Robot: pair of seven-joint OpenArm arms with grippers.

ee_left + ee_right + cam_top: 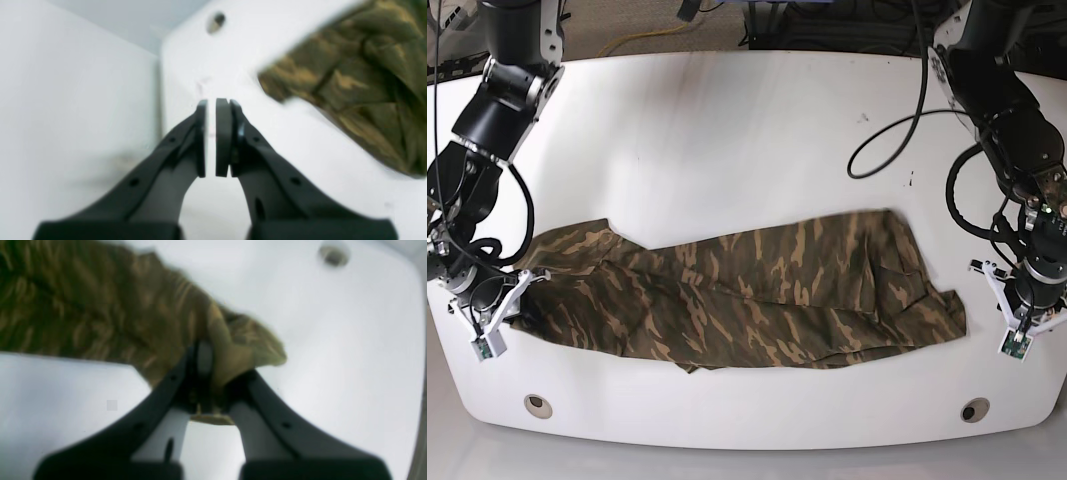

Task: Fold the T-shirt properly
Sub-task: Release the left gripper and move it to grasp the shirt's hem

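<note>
White surface (747,120) bearing the T-shirt (757,295) — camouflage cloth spread lengthwise across its near half. Right claw (213,373) — pressed together on a bunched end of the T-shirt. Left claw (210,136) — pads nearly together, pinching nothing, just beside the cloth's other end.

The T-shirt (747,295) lies across the table (747,120) between the 2 grippers, nearer its front edge.

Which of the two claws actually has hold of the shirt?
The right gripper, at the base view's left, pinches the T-shirt. The left gripper is shut on nothing, beside the cloth.
</note>
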